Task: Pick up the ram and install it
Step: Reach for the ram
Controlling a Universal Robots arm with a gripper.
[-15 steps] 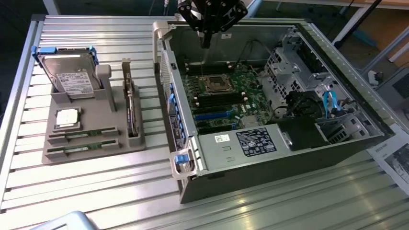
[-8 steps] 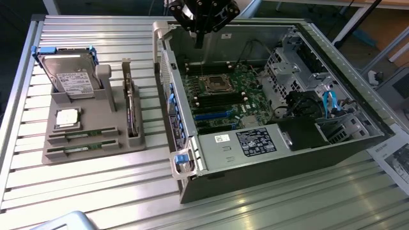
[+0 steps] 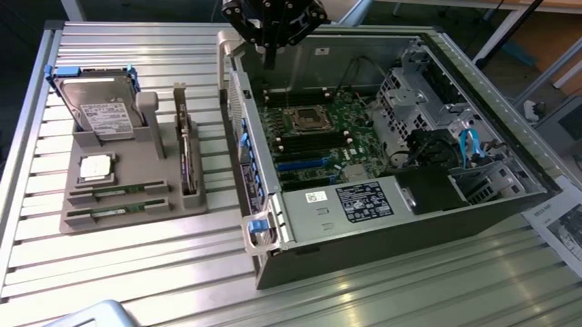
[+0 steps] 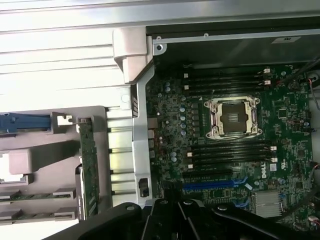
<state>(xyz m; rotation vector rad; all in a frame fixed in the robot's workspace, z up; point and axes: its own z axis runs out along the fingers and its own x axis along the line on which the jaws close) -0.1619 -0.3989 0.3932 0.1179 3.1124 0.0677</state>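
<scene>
Two ram sticks, thin and green, stand on edge in the front slots of a grey holder (image 3: 136,219): one ram (image 3: 118,189) behind the other ram (image 3: 116,210). The wrist view catches them edge-on, ram (image 4: 37,195) and ram (image 4: 30,216). My gripper (image 3: 269,60) hangs high over the back rim of the open computer case (image 3: 382,231), far from the holder. Its fingers are shut together with nothing between them. Its dark body (image 4: 180,220) looks down on the motherboard (image 4: 175,125), where black memory slots (image 4: 227,150) run beside the bare processor socket (image 4: 234,116).
The holder also carries a hard drive (image 3: 100,109), a square silver processor (image 3: 95,167) and an upright expansion card (image 3: 187,153). Drive cages and cables (image 3: 468,146) crowd the case's right side in the exterior view. The slatted metal table (image 3: 136,272) surrounds everything.
</scene>
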